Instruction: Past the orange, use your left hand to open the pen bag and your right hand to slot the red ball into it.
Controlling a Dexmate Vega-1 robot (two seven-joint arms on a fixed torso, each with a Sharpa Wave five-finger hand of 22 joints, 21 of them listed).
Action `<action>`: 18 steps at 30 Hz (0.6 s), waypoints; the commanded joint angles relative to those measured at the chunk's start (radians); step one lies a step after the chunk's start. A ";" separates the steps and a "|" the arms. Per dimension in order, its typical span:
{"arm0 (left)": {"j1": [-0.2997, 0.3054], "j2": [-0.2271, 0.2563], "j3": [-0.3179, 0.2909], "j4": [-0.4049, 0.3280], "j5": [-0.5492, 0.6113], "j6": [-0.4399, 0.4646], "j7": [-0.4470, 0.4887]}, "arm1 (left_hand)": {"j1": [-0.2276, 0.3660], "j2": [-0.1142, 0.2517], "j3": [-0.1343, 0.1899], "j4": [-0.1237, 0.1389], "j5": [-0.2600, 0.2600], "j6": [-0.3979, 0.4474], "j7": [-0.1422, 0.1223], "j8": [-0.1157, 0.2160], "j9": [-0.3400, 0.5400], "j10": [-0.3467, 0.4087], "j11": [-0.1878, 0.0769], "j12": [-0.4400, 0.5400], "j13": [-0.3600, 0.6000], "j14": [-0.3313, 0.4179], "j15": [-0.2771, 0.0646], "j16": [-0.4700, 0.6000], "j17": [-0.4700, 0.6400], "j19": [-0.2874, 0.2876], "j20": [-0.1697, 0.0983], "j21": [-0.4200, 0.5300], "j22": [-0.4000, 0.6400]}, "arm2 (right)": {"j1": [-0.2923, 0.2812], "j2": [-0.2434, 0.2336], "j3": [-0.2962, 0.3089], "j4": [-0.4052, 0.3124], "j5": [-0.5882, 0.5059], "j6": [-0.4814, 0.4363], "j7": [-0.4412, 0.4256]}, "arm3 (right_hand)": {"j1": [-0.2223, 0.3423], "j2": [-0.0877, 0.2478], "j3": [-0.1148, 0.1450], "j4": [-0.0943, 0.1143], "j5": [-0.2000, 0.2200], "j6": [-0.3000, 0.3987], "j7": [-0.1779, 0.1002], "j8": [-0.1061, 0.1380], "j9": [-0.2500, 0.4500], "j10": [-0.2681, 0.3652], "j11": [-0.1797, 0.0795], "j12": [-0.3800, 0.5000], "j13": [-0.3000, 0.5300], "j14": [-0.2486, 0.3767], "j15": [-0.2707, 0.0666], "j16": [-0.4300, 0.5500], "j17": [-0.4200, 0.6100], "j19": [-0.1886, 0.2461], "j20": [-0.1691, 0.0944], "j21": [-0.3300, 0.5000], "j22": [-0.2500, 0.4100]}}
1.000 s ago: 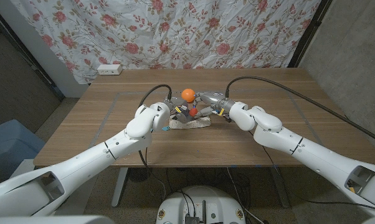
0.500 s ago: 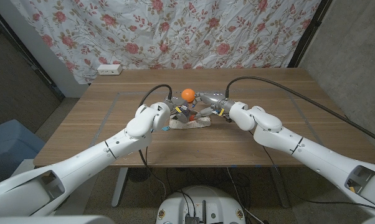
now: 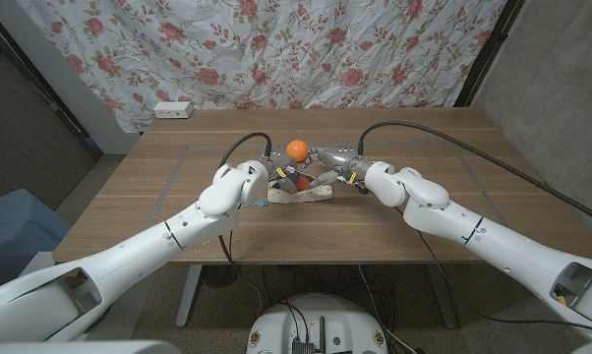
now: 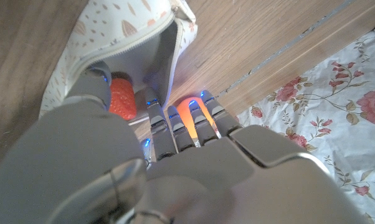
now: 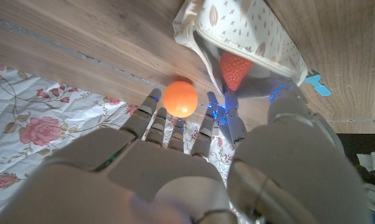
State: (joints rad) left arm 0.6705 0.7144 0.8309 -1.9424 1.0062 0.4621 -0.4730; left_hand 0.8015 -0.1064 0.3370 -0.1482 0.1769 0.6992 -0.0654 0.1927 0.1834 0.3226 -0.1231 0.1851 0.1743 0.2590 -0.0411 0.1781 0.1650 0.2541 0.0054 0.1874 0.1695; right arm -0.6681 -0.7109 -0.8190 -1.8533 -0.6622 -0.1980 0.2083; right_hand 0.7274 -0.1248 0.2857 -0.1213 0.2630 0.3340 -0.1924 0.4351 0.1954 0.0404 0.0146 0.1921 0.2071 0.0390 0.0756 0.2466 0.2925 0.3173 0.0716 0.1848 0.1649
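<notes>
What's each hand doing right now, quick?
Left hand: holding the pen bag open by its edge.
Right hand: letting go of the red ball at the bag's opening, beside the orange.

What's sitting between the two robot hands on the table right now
In the head view, the open pen bag lies between the left hand and right hand, with the red ball at its mouth. The orange sits just behind them.

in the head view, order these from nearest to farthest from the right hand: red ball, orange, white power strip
1. Small red ball: at the right hand, in the mouth of the patterned fabric pen bag.
2. Round orange: just past the bag, close to the fingers.
3. White power strip: far off at the table's back left corner.
</notes>
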 commanded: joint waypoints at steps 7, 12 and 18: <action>0.003 -0.001 -0.007 0.008 -0.005 -0.007 0.041 | 0.011 0.041 0.007 -0.003 0.010 0.051 0.003 0.013 0.000 0.031 -0.009 0.011 0.001 0.028 -0.050 0.010 0.006 0.016 0.003 0.007 0.003 | -0.004 -0.026 0.025 -0.024 -0.015 -0.049 0.021 | -0.018 0.000 -0.008 0.009 0.018 -0.005 0.004 -0.010 0.000 -0.003 0.003 0.004 0.002 -0.009 0.006 -0.002 0.004 -0.007 0.002 -0.001 0.005; 0.009 -0.003 -0.012 0.006 -0.009 0.001 0.054 | 0.023 0.061 0.015 -0.007 0.012 0.081 0.003 0.018 0.000 0.056 -0.008 0.017 0.001 0.041 -0.050 0.012 0.005 0.028 0.000 0.010 0.003 | -0.004 -0.028 0.023 -0.026 -0.029 -0.061 0.021 | -0.020 0.003 -0.008 0.010 0.023 -0.002 0.006 -0.011 -0.001 -0.003 0.002 0.005 0.001 -0.008 0.006 -0.001 0.004 -0.007 0.001 0.000 0.005; 0.020 -0.001 -0.020 -0.001 -0.018 0.003 0.084 | 0.034 0.073 0.018 -0.012 0.010 0.125 0.010 0.024 0.000 0.089 -0.013 0.022 0.001 0.065 -0.058 0.014 0.004 0.044 -0.006 0.013 0.003 | -0.009 -0.032 0.027 -0.037 -0.036 -0.073 0.020 | -0.020 0.005 -0.009 0.009 0.028 0.001 0.006 -0.013 -0.002 -0.002 0.003 0.006 0.001 -0.007 0.007 -0.002 0.003 -0.006 0.000 0.001 0.005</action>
State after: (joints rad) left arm 0.6769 0.7136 0.8220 -1.9373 0.9992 0.4585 -0.4301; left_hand 0.8320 -0.0417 0.3495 -0.1605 0.1816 0.8061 -0.0550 0.2080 0.1814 0.3932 -0.1381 0.1966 0.1720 0.3101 -0.0410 0.1851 0.1650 0.2870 0.0012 0.1938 0.1696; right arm -0.6728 -0.7348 -0.7979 -1.8769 -0.6791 -0.2429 0.2264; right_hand 0.7113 -0.1296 0.2775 -0.1130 0.2824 0.3262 -0.1895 0.4248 0.1905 0.0372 0.0178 0.1923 0.2070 0.0340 0.0806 0.2466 0.2923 0.3138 0.0751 0.1849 0.1649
